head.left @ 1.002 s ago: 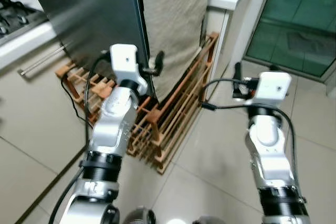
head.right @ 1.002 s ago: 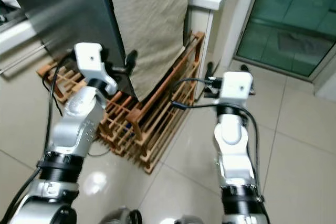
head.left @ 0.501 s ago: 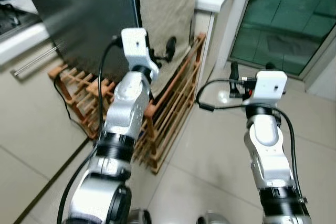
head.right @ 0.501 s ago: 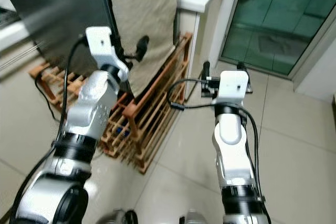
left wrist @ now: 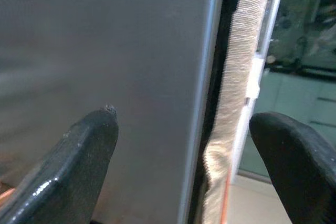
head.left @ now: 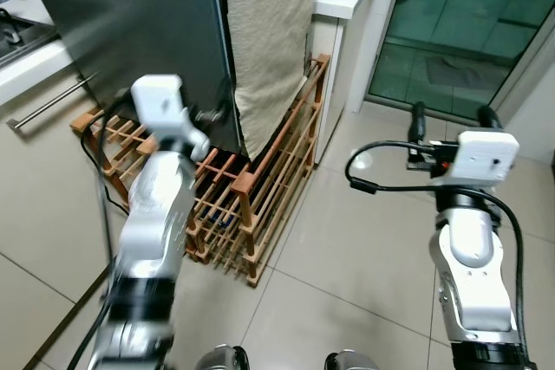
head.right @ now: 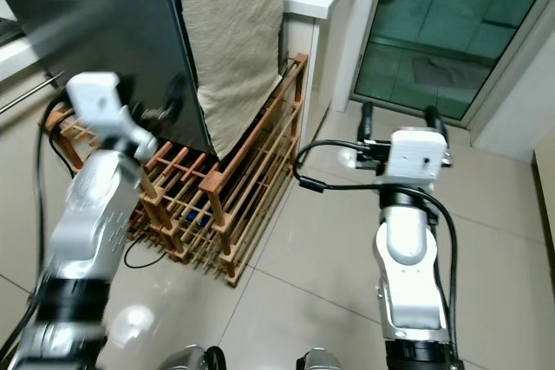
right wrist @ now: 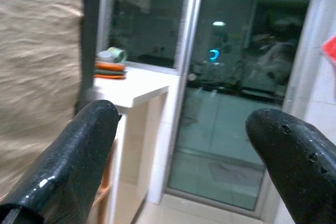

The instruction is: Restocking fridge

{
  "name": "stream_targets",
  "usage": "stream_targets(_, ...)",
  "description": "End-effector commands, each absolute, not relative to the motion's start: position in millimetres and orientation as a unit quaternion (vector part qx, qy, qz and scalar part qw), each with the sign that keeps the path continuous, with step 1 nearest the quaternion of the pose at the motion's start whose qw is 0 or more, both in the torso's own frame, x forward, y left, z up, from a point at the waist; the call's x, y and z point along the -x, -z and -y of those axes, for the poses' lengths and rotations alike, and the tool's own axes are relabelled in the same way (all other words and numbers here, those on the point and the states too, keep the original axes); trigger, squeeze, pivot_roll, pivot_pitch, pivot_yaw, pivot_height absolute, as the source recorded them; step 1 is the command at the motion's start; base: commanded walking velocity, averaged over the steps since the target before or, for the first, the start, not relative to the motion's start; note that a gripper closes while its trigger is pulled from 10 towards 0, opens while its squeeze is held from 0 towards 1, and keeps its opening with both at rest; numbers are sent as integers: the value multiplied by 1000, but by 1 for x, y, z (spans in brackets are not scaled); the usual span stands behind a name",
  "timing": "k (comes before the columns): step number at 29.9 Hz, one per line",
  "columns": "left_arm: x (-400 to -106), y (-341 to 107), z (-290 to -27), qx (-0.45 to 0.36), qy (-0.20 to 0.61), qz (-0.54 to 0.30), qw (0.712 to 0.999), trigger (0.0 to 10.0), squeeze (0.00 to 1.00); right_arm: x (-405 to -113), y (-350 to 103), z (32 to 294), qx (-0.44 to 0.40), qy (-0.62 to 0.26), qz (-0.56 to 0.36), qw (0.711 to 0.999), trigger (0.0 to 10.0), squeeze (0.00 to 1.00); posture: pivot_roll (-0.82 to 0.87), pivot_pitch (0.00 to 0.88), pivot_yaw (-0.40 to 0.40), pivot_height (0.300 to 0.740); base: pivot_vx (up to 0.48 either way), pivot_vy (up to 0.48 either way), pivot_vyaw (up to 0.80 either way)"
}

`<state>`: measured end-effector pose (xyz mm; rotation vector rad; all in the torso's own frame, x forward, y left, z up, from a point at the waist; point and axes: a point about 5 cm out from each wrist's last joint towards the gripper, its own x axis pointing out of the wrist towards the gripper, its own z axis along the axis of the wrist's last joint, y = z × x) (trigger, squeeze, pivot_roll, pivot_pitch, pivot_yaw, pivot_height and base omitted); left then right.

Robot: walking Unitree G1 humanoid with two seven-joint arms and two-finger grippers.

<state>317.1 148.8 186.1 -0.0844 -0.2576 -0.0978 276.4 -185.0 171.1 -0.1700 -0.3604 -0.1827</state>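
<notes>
Your view cuts off the fridge door [head.left: 139, 23] at the top, and the left arm is motion-blurred, so its fingertips are hard to make out in the head views. The door stands upright, long axis vertical, its dark steel face toward you. Your left gripper [left wrist: 181, 166] is spread wide, straddling the door's edge beside the beige cloth [head.left: 269, 32]. Right of the door, above the floor tiles, your right gripper [head.left: 451, 119] is released, fingers apart.
</notes>
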Motion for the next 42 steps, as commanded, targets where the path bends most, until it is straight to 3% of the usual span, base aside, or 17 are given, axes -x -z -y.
stream_targets(1, -325, -193, -132, 24, 66, 135, 988, 10000, 0, -282, -168, 186, 81, 87, 167, 979, 10000, 502, -147, 60, 15, 732, 0, -480, 750)
stream_targets(16, -344, -195, -125, 24, 59, 101, 993, 10000, 0, -295, -175, 181, 84, 82, 173, 978, 10000, 514, -150, 75, 37, 732, 0, -479, 640)
stream_targets(21, -341, -184, -124, 22, 77, 87, 993, 10000, 0, -293, -170, 178, 80, 81, 163, 980, 10000, 502, -151, 78, 38, 732, 0, 0, 0)
stream_targets(42, -334, -186, -108, 69, 128, 105, 984, 10000, 0, -294, -166, 179, 85, 73, 160, 981, 10000, 498, -155, 60, 24, 732, 471, 0, 0)
